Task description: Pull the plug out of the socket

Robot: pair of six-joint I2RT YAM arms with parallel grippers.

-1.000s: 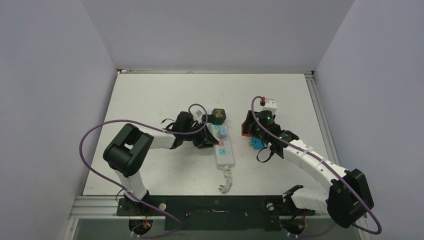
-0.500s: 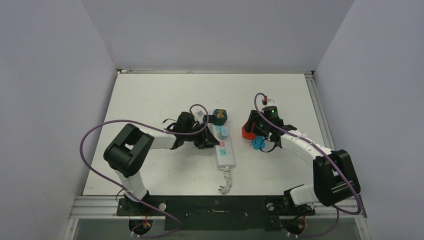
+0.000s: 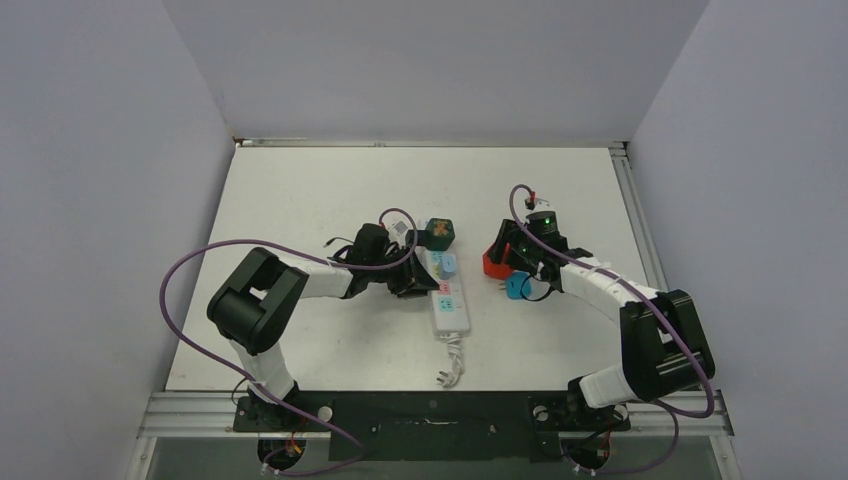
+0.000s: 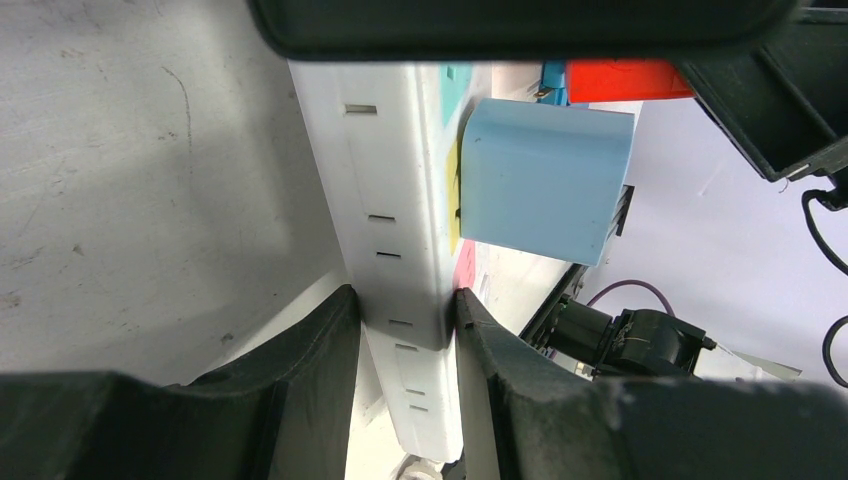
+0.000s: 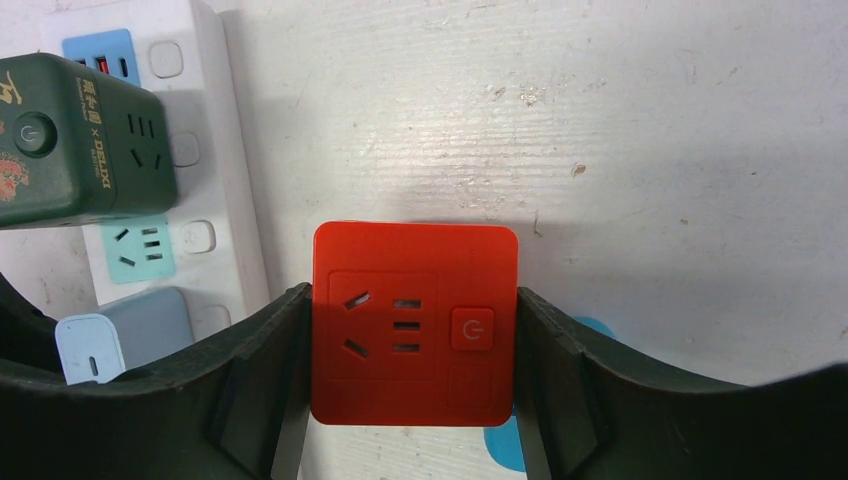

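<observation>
The socket is a long white strip with pastel outlets, lying mid-table. A dark green plug sits at its far end and a light blue plug just nearer. My left gripper is shut on the socket, its fingers pressing its top and underside. My right gripper is opening around a red cube plug, to the right of the socket and apart from it. In the top view the red plug shows beside my right gripper.
A bright blue plug lies on the table just under the right wrist. The socket's short white cord curls toward the near edge. Grey walls close the table on three sides.
The right arm's elbow has swung in toward the table and the wrist has turned, with the red plug staying between the fingers at nearly the same spot. The left arm is still.
</observation>
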